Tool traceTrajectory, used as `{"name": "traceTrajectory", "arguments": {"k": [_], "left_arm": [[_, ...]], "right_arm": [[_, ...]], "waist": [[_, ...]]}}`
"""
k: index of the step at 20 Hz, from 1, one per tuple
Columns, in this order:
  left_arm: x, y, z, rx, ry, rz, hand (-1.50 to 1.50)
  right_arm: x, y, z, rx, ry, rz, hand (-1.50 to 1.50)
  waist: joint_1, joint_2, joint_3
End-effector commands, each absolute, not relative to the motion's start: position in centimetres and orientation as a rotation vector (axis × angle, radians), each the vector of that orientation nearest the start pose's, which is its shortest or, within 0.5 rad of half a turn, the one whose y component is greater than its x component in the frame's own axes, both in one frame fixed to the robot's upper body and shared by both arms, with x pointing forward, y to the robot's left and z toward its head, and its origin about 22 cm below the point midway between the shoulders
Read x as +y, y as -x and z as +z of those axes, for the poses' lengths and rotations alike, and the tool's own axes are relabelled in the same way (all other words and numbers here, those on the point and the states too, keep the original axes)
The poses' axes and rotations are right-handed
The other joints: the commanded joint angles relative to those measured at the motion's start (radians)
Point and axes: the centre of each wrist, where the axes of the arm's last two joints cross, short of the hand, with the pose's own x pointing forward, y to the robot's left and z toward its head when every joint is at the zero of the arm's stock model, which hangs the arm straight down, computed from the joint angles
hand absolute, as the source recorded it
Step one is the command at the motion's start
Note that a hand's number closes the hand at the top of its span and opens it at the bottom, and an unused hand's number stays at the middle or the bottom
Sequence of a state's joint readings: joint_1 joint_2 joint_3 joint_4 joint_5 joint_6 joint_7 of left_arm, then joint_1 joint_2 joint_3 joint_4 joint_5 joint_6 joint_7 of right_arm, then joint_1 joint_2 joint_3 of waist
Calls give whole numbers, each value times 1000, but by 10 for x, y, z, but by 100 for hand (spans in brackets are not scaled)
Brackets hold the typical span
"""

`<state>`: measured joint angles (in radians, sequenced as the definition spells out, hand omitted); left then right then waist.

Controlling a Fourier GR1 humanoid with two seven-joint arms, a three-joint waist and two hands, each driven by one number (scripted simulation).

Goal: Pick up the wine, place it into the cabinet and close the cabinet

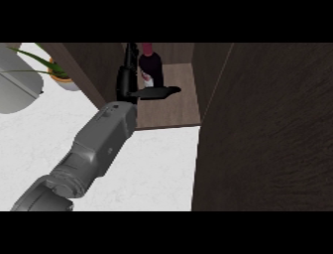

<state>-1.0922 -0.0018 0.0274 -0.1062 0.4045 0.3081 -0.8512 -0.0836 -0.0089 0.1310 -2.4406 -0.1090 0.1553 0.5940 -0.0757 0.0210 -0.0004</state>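
the left hand (134, 79) is up at twelve o'clock, reaching into the open cabinet (171, 111) with its grey forearm (100, 144) running back toward seven o'clock. the wine (152, 67) stands upright on the cabinet's wooden shelf, right beside the hand, its dark red top poking up at the back. the thumb sticks out toward three o'clock, crossing in front of the bottle's base, and the fingers run up along the bottle's left side, so the hand is open beside the wine. the cabinet door (279, 134) stands wide at three o'clock. a potted plant (60, 74) sits on the white table (147, 168) at ten o'clock, next to a pale rounded object (8, 84).
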Motion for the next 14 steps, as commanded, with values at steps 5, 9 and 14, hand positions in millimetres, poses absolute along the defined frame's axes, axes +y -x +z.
{"name": "traceTrajectory", "arguments": {"k": [5, 9, 14], "left_arm": [[126, -404, -22, -1862, 5, 199, -150], [121, -410, -11, -1862, 54, 197, -150], [127, -396, -32, -1860, 43, 215, -150]], "right_arm": [[-199, -153, 207, -1922, -300, 319, -150], [-194, -152, 207, -1924, -285, 269, -150], [-188, -157, 210, -1905, -302, 290, -150]], "waist": [[10, -9, -1], [25, -13, -1], [14, -19, -1]]}}
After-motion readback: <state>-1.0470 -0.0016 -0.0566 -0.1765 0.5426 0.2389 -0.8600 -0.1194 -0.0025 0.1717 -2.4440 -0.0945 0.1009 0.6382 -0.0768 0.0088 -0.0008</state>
